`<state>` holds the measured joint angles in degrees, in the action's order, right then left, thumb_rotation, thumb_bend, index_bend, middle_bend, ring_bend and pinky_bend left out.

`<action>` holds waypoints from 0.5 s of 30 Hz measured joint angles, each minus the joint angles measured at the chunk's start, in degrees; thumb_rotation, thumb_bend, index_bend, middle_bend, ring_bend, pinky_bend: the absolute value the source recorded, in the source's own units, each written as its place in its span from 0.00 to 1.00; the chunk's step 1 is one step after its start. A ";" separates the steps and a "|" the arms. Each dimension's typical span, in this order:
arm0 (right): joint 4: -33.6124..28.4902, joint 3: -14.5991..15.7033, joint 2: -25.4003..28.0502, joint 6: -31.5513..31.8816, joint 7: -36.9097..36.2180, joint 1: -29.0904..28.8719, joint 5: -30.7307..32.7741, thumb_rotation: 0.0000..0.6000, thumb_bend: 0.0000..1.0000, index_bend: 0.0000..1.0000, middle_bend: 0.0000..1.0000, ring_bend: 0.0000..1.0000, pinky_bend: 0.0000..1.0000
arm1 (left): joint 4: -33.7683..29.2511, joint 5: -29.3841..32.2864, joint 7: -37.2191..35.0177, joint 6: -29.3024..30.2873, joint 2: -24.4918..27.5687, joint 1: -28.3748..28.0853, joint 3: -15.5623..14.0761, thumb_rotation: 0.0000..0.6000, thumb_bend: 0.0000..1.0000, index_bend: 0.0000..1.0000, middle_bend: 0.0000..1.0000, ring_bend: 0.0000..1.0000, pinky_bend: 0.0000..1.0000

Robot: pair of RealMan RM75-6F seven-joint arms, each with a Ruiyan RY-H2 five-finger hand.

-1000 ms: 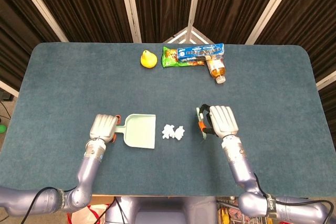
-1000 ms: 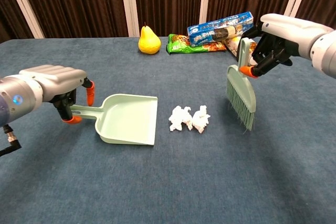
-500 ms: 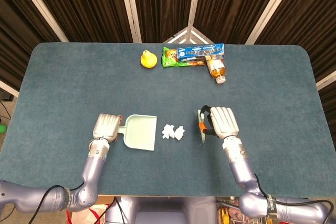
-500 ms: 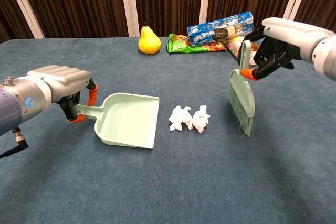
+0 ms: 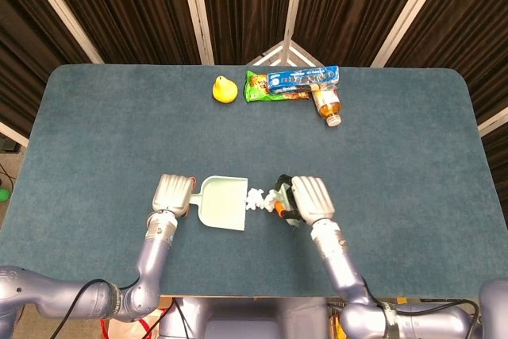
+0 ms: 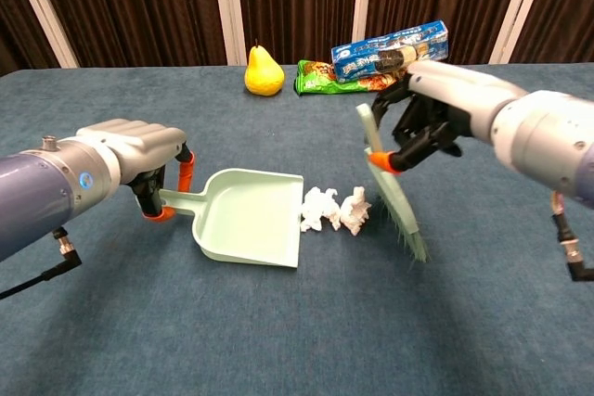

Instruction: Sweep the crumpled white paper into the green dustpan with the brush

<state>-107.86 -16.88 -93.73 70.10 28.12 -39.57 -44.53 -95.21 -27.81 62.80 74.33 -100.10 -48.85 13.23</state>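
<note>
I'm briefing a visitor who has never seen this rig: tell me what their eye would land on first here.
First, the crumpled white paper at the table's near middle, squeezed between the green dustpan, held by the left hand, and the brush, held by the right hand. Next, the yellow pear at the far edge, beside snack packets.

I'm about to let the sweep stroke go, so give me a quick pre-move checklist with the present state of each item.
1. Left hand holds the green dustpan by its handle: ok.
2. Right hand grips the brush by its handle: ok.
3. Dustpan's open lip faces the crumpled white paper, close beside it: ok.
4. Brush bristles sit on the far side of the paper from the dustpan: ok.
5. Bristle tips touch the table: cannot tell; the brush is tilted.
6. Dustpan lip lies flat on the table: cannot tell.
</note>
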 measured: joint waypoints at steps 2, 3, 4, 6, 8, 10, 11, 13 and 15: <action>-0.45 -1.11 -1.86 0.26 0.09 -0.79 2.42 1.00 0.68 0.93 0.89 0.92 0.85 | 0.25 0.17 -0.31 -0.02 -0.27 -0.20 -0.03 1.00 0.54 0.59 1.00 0.99 1.00; -0.64 -1.94 -3.25 0.49 0.27 -1.48 3.98 1.00 0.68 0.93 0.89 0.92 0.85 | 0.37 0.19 -0.45 -0.03 -0.36 -0.30 -0.05 1.00 0.54 0.59 1.00 0.99 1.00; -0.70 -2.63 -4.29 0.69 0.46 -2.09 5.08 1.00 0.68 0.93 0.89 0.92 0.85 | 0.47 0.22 -0.55 -0.07 -0.42 -0.39 -0.06 1.00 0.54 0.59 1.00 0.99 1.00; -0.69 -4.38 -6.34 1.21 0.90 -3.60 7.34 1.00 0.68 0.93 0.89 0.92 0.85 | 0.68 0.37 -0.73 -0.17 -0.54 -0.57 -0.06 1.00 0.54 0.59 1.00 0.99 1.00; -0.65 -5.83 -7.50 1.61 1.10 -4.63 9.02 1.00 0.68 0.93 0.89 0.92 0.85 | 0.89 0.49 -0.94 -0.32 -0.68 -0.71 -0.07 1.00 0.54 0.59 1.00 0.99 1.00; -0.70 -7.56 -8.52 1.96 1.12 -5.43 11.03 1.00 0.68 0.93 0.89 0.92 0.85 | 1.20 0.62 -1.12 -0.55 -0.89 -0.90 -0.14 1.00 0.54 0.59 1.00 0.99 1.00; -0.80 -8.31 -8.88 2.07 1.10 -5.81 11.89 1.00 0.68 0.93 0.89 0.92 0.85 | 1.33 0.66 -1.21 -0.63 -0.98 -0.95 -0.18 1.00 0.54 0.59 1.00 0.99 1.00; -1.26 -10.10 -9.54 2.35 1.14 -6.83 13.85 1.00 0.68 0.94 0.89 0.92 0.85 | 1.71 0.75 -1.43 -0.78 -1.26 -1.10 -0.24 1.00 0.54 0.59 1.00 0.99 1.00; -2.29 -11.55 -9.89 2.57 1.27 -7.78 15.49 1.00 0.68 0.94 0.89 0.92 0.85 | 2.06 0.93 -1.56 -0.88 -1.61 -1.30 -0.28 1.00 0.54 0.59 1.00 0.99 1.00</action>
<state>-110.15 -28.44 -103.61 72.67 29.39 -47.35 -29.04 -93.16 -26.88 61.23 73.45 -101.71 -50.14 12.95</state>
